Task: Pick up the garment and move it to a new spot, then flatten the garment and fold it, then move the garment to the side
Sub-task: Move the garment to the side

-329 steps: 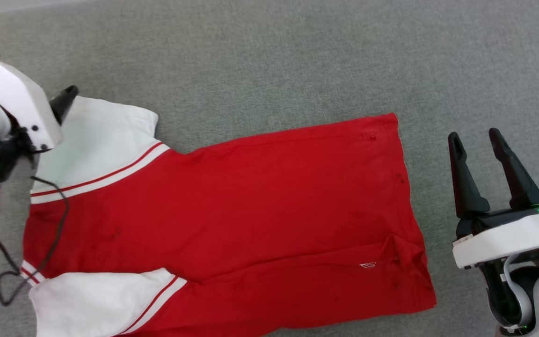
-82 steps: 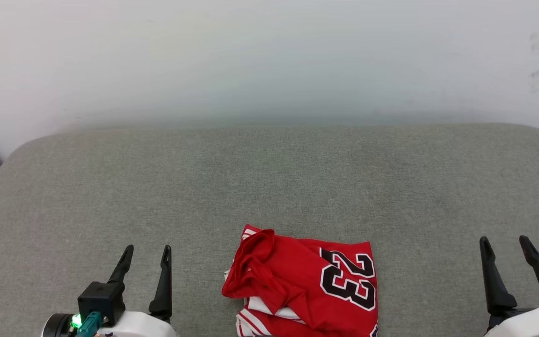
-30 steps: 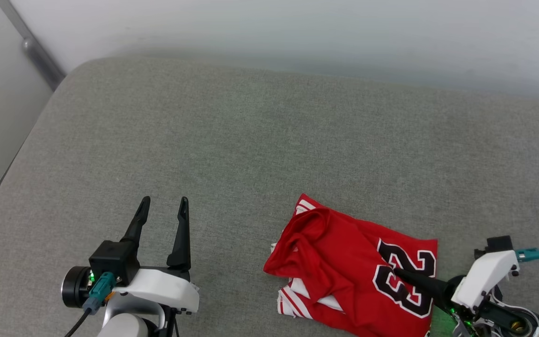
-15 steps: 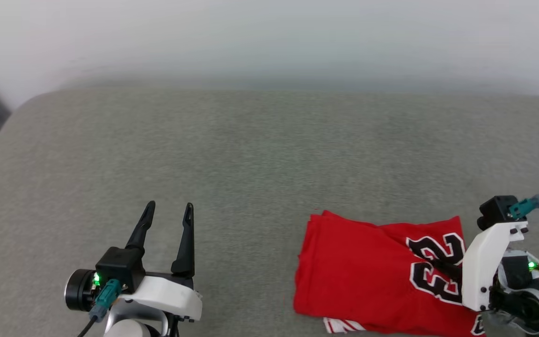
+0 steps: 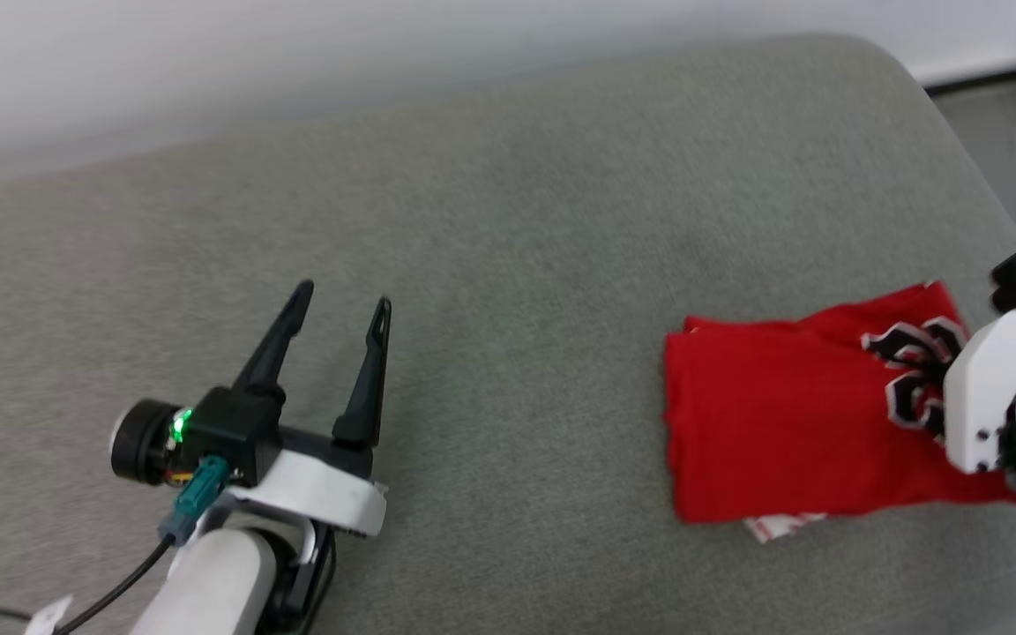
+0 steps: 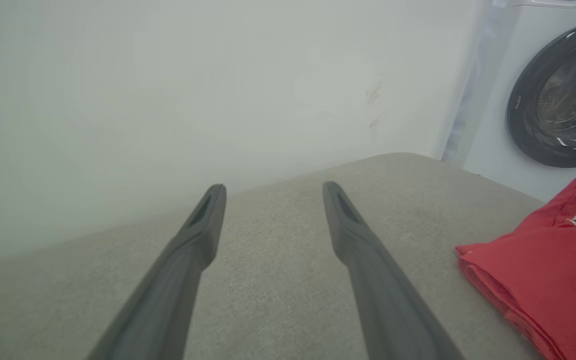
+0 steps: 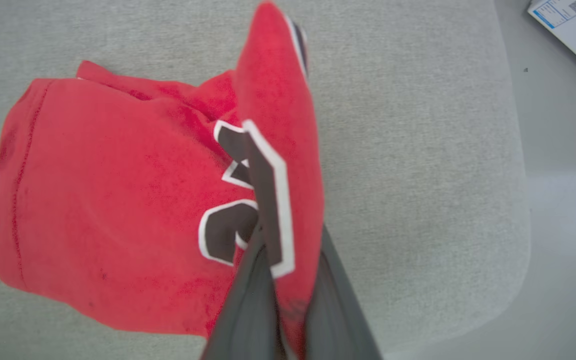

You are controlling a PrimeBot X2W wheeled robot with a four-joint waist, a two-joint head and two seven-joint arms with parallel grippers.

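Right jaws clamp garment (image 7: 108, 190) | left jaws apart | cushion (image 5: 517, 220) edge seemingly close

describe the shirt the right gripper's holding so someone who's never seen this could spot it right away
Find the wide grey-green cushion; near its right end lies a folded red garment, one fold pinched up by the shut right gripper. Nothing else on the cushion is red, and it bears a black number print outlined in white.

Grey fabric-covered worktop (image 5: 517, 265), rounded at its far-right corner, and the folded red garment (image 5: 781, 423) lies on its right side.
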